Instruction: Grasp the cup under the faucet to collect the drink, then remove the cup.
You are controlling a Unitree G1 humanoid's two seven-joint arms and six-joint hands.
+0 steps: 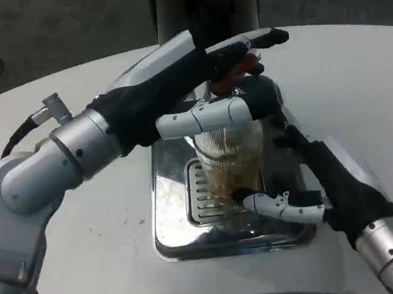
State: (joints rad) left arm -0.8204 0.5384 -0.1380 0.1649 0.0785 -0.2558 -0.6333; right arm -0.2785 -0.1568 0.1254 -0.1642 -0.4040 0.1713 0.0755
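Nearest the camera, the right hand reaches in from the lower right. One white finger lies low beside the base of the cup, and the dark upper part of the hand is held open to the right of the cup. The hand is open and does not yet grip the cup.

The cup is clear and ribbed, stands upright on the slotted grille of the steel drip tray, and holds a brownish liquid in its lower part. The tray rests on the white table.

Above the cup, the left hand extends from the left across the faucet area. One white finger runs level along the cup's rim; the upper fingers reach out over a red lever. Whether this hand presses the lever or merely rests against it cannot be told.

Behind stands the dark dispenser column.
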